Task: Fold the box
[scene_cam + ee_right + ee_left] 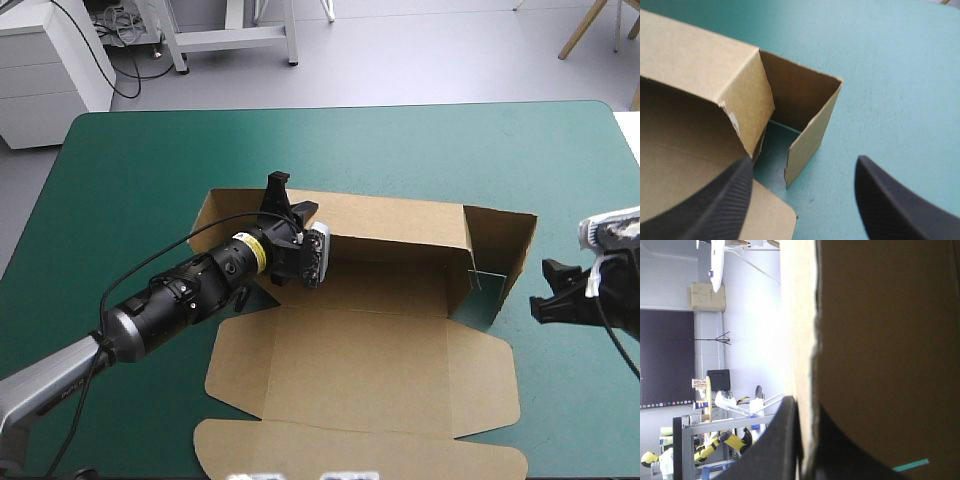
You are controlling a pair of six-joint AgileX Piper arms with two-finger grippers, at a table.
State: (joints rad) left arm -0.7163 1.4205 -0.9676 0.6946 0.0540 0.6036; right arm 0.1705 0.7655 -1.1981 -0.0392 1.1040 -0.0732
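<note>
left wrist view showed the left end effector [804, 412] clamped on the box [880, 340] wall, likely steadying it upright, while the right end effector [802, 162] hung open, empty, beside it.

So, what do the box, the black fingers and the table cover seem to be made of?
The box: brown cardboard, matte, probably; a torn pale edge and sharp creases show. The fingers: black, dull, likely rubber or plastic; fine ridges run across them. The table cover: teal-green, smooth, matte sheet; material cannot be told.
</note>
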